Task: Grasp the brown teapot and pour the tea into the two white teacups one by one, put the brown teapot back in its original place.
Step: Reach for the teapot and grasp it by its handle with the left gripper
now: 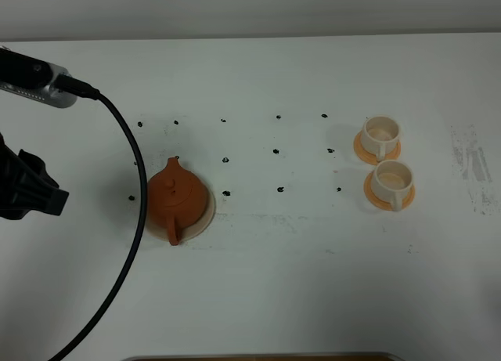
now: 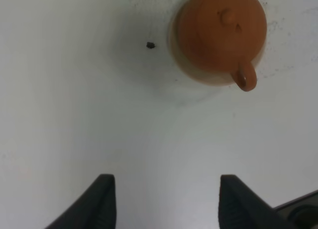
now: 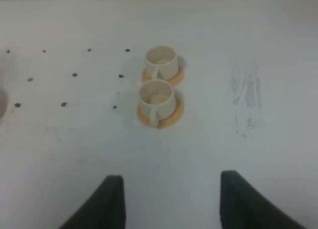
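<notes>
brown teapot (image 1: 178, 198) sits upright on the pale round coaster (image 1: 209, 214), left of centre on the white tabletop (image 1: 297, 290). lid on, knob up. loop handle points to the near edge, spout to the far side. in the high view the coaster rim shows only on the pot's right and near sides. left wrist view has the brown teapot (image 2: 221, 33) on the coaster (image 2: 185, 72), well ahead of the claw.

two white teacups are off to the right, well apart from the pot: far teacup (image 1: 381, 133) and near teacup (image 1: 392, 177), each on its own orange saucer (image 1: 358, 149), saucers just beside each other. both cups upright, handles toward the near edge. right wrist view shows both as well.

left claw (image 2: 166, 191): jaws wide, nothing between them, over bare tabletop, clear of the pot. right claw (image 3: 171, 191): jaws wide too, nothing held, short of the cups.

left arm (image 1: 27, 190) is at the left edge of the high view, with its black cable (image 1: 138, 220) curving past the pot's left side. rows of black dots (image 1: 275, 152) lie between pot and cups; grey scuff marks (image 1: 470, 161) right of the cups.
</notes>
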`<state>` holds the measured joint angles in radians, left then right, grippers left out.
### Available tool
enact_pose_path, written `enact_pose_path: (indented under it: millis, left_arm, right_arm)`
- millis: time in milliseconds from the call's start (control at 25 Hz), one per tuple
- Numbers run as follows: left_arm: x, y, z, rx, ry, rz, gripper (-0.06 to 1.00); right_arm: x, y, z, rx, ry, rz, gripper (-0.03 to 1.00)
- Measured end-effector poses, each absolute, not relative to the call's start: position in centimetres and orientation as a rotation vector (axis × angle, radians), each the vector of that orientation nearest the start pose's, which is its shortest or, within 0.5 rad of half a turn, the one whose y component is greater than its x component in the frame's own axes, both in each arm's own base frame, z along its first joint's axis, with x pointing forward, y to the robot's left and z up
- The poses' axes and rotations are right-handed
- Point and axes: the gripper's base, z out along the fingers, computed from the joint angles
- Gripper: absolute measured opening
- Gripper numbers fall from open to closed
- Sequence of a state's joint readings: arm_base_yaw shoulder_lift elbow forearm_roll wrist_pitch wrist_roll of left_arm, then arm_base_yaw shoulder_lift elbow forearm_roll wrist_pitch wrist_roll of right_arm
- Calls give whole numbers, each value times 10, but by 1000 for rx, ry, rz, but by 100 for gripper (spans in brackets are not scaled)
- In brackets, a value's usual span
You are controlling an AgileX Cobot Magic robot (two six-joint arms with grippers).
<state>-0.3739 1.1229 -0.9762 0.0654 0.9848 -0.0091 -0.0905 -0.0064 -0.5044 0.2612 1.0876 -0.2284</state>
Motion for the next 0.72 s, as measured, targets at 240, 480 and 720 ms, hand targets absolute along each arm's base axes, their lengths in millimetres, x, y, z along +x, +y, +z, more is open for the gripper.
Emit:
enact_pose_path:
  millis: [240,480,720]
  left_arm:
    - [201,-73,318,502,2593,-45,49]
    - [202,-75,318,458,2590,-82,49]
    - [182,-74,300,416,2545,-185,49]
  right_arm:
    - [-7,22,279,-158,2025,126,45]
    - [-7,22,279,-158,2025,126,45]
    - [-7,22,279,-158,2025,126,43]
